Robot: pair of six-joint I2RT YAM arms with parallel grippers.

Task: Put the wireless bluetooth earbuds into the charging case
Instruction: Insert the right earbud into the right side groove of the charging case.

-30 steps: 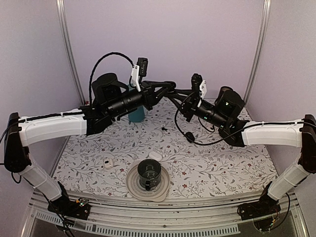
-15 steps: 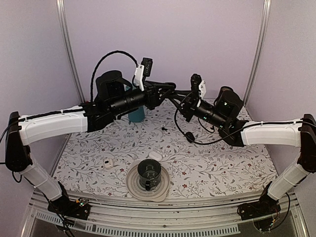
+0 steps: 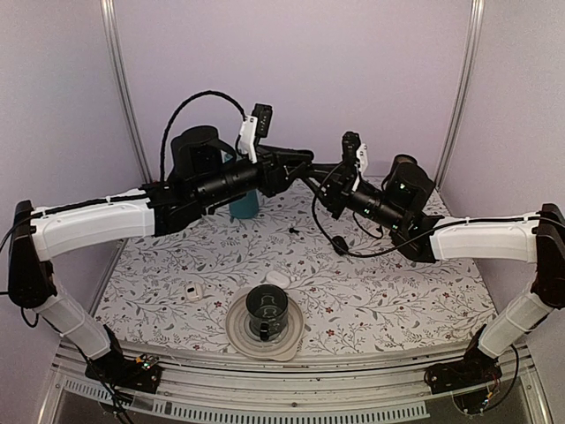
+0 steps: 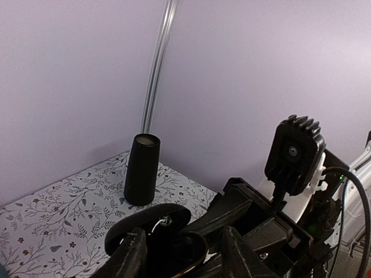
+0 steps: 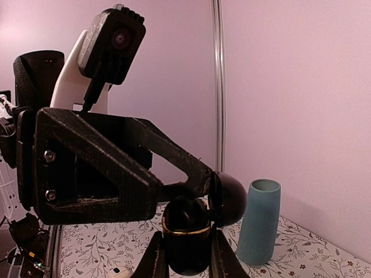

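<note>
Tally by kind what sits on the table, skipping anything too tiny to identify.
Pale round plate: 1
Dark round cup on that plate: 1
Tall tapered cups, one teal, one black: 2
Small white rounded pieces, one at left, one beside the plate: 2
Total: 6

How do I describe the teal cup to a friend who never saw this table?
Look at the flowered tablecloth, then at its far edge, left of the middle. There the teal cup stands upright, partly hidden behind the left arm. It is the only teal thing; the other cup, near the front, is dark and sits on a plate.
</note>
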